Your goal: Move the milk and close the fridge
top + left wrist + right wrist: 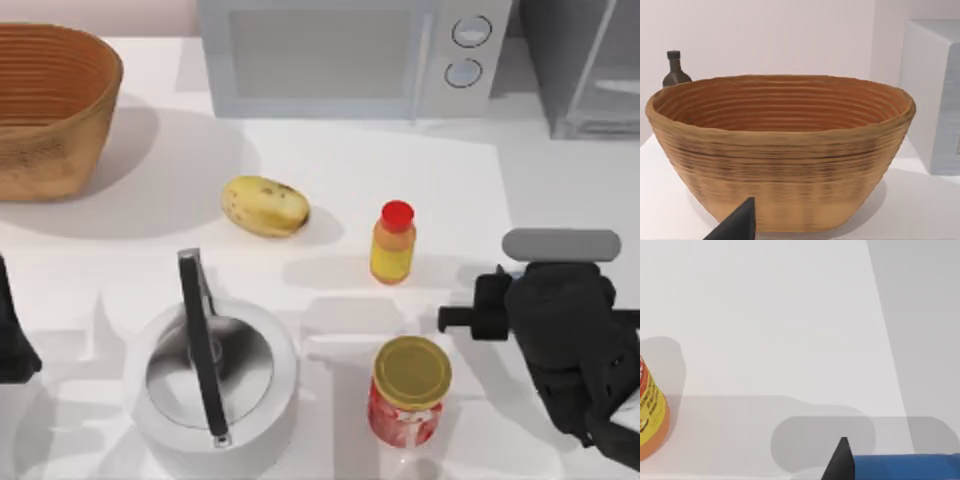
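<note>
Yellow bottle and jar flank right gripper fingers, seemingly holding milk.

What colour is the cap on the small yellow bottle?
Red. The cap tops the yellow bottle near the table's middle, clearest in the top view.

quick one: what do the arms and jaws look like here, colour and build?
Both matte black, no markings or cables visible. The right arm is chunky and faceted, with a short cylindrical stub on its side. The left arm shows as a dark angular sliver at the table's left edge. Fingertips taper to dark points.
</note>
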You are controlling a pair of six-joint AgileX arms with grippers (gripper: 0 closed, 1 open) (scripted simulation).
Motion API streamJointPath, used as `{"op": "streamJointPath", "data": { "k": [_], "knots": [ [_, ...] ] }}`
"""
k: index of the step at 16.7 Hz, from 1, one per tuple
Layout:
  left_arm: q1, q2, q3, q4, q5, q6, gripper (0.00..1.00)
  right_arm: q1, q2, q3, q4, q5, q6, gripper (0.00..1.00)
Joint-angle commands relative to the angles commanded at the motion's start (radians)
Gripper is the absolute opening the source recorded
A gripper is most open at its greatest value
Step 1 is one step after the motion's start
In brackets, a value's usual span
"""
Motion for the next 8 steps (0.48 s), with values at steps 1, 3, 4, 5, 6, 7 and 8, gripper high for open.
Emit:
{"op": "streamJointPath", "data": {
  "k": [1,3,4,5,6,7,8],
  "knots": [
    [0.000,0.000,0.000,0.000,0.000,0.000,1.00,0.000,0.000,0.000,0.000,0.000,0.000,0.00],
    [0.000,0.000,0.000,0.000,0.000,0.000,1.00,0.000,0.000,0.000,0.000,0.000,0.000,0.00],
    [0.000,0.000,0.000,0.000,0.000,0.000,1.00,0.000,-0.001,0.000,0.000,0.001,0.001,0.00],
    [0.000,0.000,0.000,0.000,0.000,0.000,1.00,0.000,-0.005,0.002,-0.004,0.001,0.001,0.00],
    [0.000,0.000,0.000,0.000,0.000,0.000,1.00,-0.002,-0.018,0.005,-0.017,0.000,0.001,0.00],
    [0.000,0.000,0.000,0.000,0.000,0.000,1.00,-0.002,-0.036,0.010,-0.037,-0.001,0.001,0.00],
    [0.000,0.000,0.000,0.000,0.000,0.000,1.00,-0.002,-0.055,0.016,-0.062,-0.001,0.000,0.00]
  ]
}}
